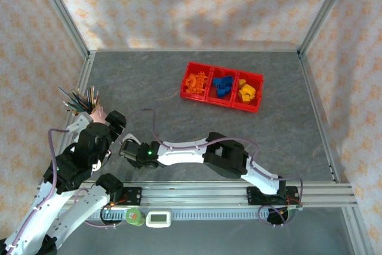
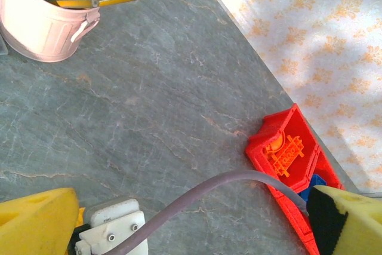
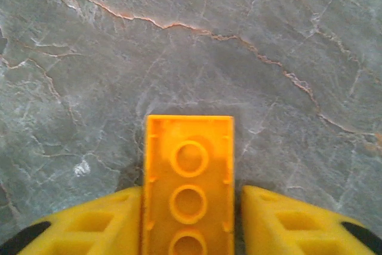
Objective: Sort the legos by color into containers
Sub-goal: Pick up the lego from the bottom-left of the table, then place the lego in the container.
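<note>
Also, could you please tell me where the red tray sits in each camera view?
Top external: the red tray lies right of centre, toward the far side of the table.
Left wrist: its end bin sits at the lower right, orange pieces inside.
Right wrist: this camera faces an orange brick between yellow fingers.
Shared landmark: the pencil cup, left of the tray in the top and left wrist views.

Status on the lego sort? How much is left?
Done: orange legos, blue legos and yellow legos each sit in their own bin of the red tray.
In hand: the right gripper straddles one yellow-orange brick lying underside up on the table; a firm grip isn't clear.
Left: lift that brick and drop it in the matching bin. It looks like the last loose one.
</note>
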